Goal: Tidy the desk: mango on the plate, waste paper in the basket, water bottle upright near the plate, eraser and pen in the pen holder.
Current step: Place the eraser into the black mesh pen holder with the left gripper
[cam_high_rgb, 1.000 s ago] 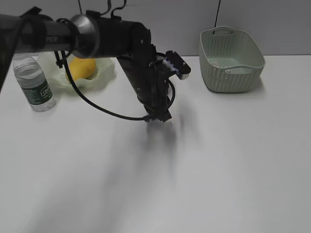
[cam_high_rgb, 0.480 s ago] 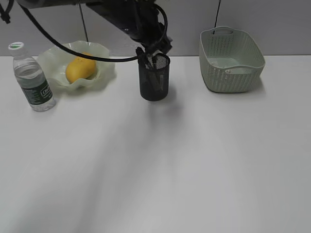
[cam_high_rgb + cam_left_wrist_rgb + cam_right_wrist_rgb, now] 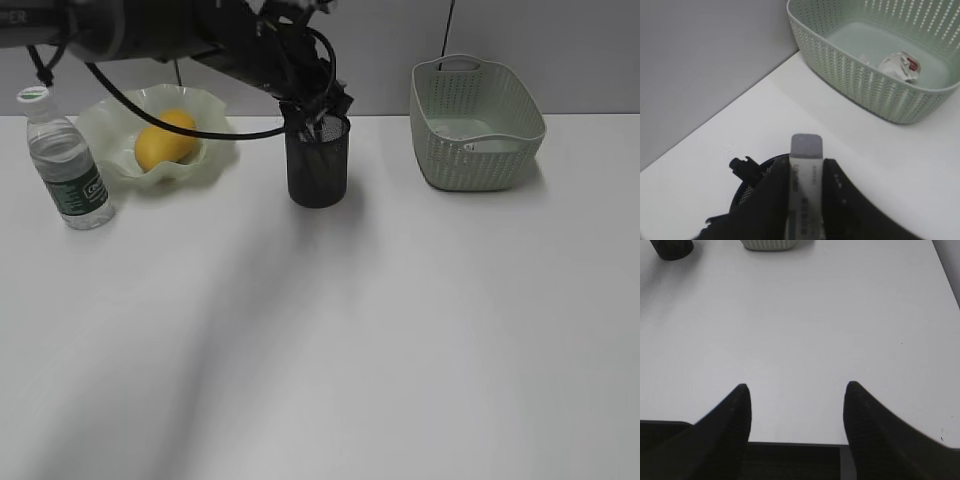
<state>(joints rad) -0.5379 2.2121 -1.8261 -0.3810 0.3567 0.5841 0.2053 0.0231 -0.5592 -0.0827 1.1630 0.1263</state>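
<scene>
The eraser (image 3: 805,175), a pale slab with a grey end, sat pinched upright between the fingers of my left gripper (image 3: 805,195), directly over the open mouth of the pen holder (image 3: 317,163). In the left wrist view I could see a dark pen cap (image 3: 742,166) poking up at the holder's rim, just beside the eraser. From the exterior view, my left arm reached in from the upper left and its gripper hung at the rim of the holder, which stood on the desk (image 3: 400,330) between the plate (image 3: 110,150) and the basket (image 3: 476,125). The mango (image 3: 166,139) lay in the plate, and the water bottle (image 3: 67,163) stood upright just beside it, to its left. The waste paper (image 3: 900,66) rested on the floor of the basket. My right gripper (image 3: 796,392) hovered over bare desk with its fingers spread wide, holding nothing.
</scene>
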